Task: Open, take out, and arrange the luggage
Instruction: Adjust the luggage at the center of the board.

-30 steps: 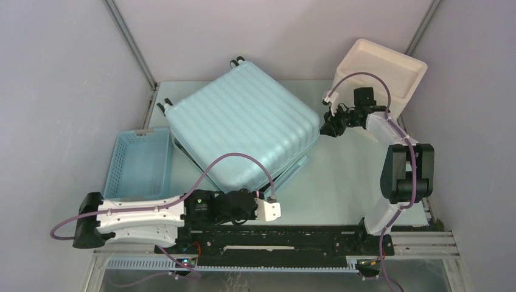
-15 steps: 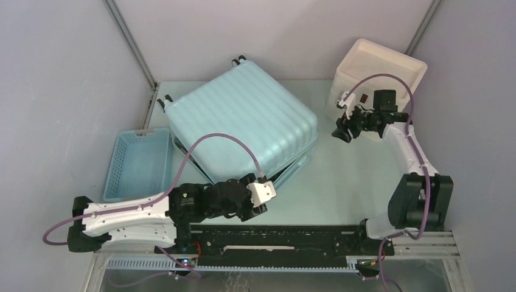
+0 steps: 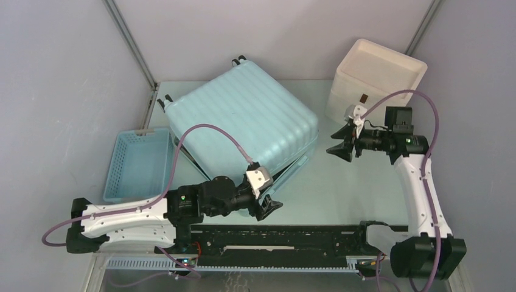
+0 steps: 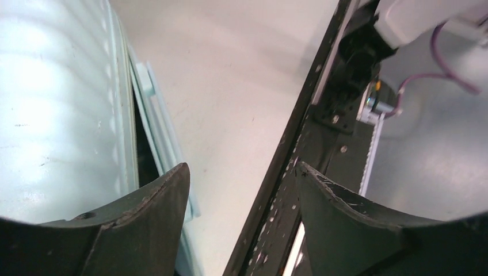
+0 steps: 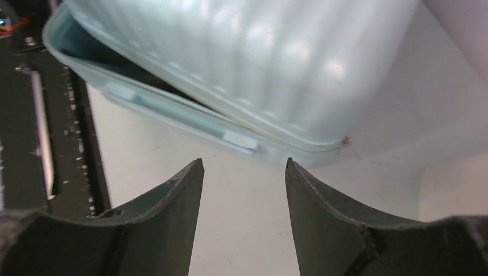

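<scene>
The luggage (image 3: pixel 243 125), a pale mint-blue ribbed suitcase, lies flat and turned diagonally at the middle of the table. Its lid stands slightly ajar, with a dark gap along the near-right edge (image 3: pixel 291 169). My left gripper (image 3: pixel 271 207) is open and empty just off the suitcase's near corner, by the front rail. In the left wrist view the luggage (image 4: pixel 57 115) fills the left side, beside the left gripper (image 4: pixel 241 168). My right gripper (image 3: pixel 338 149) is open and empty to the right of the suitcase, pointing at it. The right wrist view shows the luggage (image 5: pixel 259 63) beyond the right gripper (image 5: pixel 243 162).
A small blue slatted basket (image 3: pixel 140 164) sits left of the suitcase. A cream-white box (image 3: pixel 377 76) stands at the back right, behind the right arm. The black base rail (image 3: pixel 292 234) runs along the near edge. Grey walls close in on both sides.
Both grippers have opened. The right gripper has drawn back from the suitcase's right corner, nearer and to the right. The left wrist has swung out toward the suitcase's near corner.
</scene>
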Robot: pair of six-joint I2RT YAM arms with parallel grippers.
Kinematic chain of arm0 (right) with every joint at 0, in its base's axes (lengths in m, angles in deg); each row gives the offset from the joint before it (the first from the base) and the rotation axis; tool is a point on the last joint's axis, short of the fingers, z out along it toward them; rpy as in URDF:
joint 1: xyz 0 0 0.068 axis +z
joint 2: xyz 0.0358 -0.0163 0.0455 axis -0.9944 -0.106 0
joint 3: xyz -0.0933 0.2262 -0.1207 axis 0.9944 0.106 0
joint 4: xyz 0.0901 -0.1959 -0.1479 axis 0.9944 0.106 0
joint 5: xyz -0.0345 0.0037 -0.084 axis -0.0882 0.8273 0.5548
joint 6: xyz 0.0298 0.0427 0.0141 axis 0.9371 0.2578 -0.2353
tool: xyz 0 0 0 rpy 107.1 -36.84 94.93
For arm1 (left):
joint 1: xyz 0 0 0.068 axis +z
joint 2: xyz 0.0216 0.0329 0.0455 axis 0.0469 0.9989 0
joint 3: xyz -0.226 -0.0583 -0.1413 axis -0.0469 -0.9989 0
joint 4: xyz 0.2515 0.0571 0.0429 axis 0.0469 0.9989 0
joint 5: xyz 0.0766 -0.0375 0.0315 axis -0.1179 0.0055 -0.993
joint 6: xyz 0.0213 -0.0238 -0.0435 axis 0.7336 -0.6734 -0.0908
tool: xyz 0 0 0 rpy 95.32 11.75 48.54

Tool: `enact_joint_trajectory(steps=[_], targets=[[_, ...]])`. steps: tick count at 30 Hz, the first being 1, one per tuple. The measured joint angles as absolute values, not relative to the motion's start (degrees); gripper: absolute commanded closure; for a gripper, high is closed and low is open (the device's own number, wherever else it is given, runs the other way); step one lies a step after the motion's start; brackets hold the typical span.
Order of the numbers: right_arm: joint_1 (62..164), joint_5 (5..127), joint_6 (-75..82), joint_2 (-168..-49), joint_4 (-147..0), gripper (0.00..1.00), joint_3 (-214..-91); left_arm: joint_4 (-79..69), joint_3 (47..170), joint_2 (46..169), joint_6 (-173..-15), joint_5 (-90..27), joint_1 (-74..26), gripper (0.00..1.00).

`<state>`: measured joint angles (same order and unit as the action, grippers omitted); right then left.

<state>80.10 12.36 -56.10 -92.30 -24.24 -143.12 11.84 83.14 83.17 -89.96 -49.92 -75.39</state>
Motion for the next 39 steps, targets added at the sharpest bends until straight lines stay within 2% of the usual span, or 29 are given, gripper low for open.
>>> enact_joint_trajectory(steps=[2, 6, 7, 12, 20, 39], targets=[[79.97, 9.71, -54.66, -89.21, -26.05, 0.36, -139.03, 7.39, 80.89, 81.71, -91.54, -49.99, -75.39, 0.21], [78.79, 6.26, -52.36, -85.48, -28.81, 0.35, -130.26, -2.65, 75.25, 79.81, -94.51, -51.08, -75.39, 0.02], [78.48, 5.80, -52.10, -85.45, -28.94, 0.35, -129.21, -4.64, 74.18, 79.70, -95.29, -51.72, -75.39, 0.00], [77.35, 4.27, -51.71, -86.13, -29.48, 0.35, -128.08, -13.47, 69.76, 79.65, -100.78, -56.13, -74.89, 0.00], [77.19, 4.10, -50.66, -86.26, -30.60, 0.35, -128.08, -20.13, 69.74, 85.80, -104.61, -56.85, -73.73, 0.00], [76.10, 6.24, -47.73, -87.14, -32.39, 0.35, -128.08, -11.69, 85.11, 106.47, -105.33, -55.76, -73.73, 0.06]])
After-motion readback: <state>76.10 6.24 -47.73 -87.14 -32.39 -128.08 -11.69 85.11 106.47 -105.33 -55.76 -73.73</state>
